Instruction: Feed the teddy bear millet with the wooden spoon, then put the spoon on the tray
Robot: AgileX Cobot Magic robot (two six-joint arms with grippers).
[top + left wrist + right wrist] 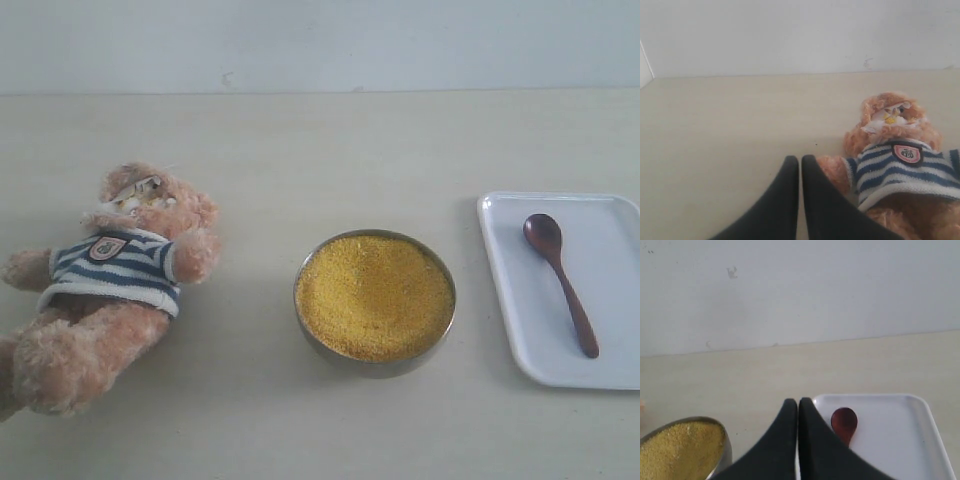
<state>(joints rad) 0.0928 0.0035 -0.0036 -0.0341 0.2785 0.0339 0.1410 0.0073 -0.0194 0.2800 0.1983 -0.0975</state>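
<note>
Well, the wooden spoon (844, 424) looks light and stiff to me, and its smooth dark finish may slip in a pinch. It lies flat on the tray (890, 450). Its round end is well away from the tips of my right fingers (782, 435), on the side away from the millet (682, 450). The wrist view hides the handle behind those fingers.

I would take it across the thin handle, about halfway along, so the loaded end does not twist in my grip. There is little room under the handle, and the tray's slick floor may let it skate. The grains are loose and should spill at any tilt.

My right fingers are pressed together, tip to tip, holding nothing and touching nothing I can see. My left fingers (785, 195) are likewise pressed together and empty. The teddy bear (900, 170) lies on its back well away from them.
</note>
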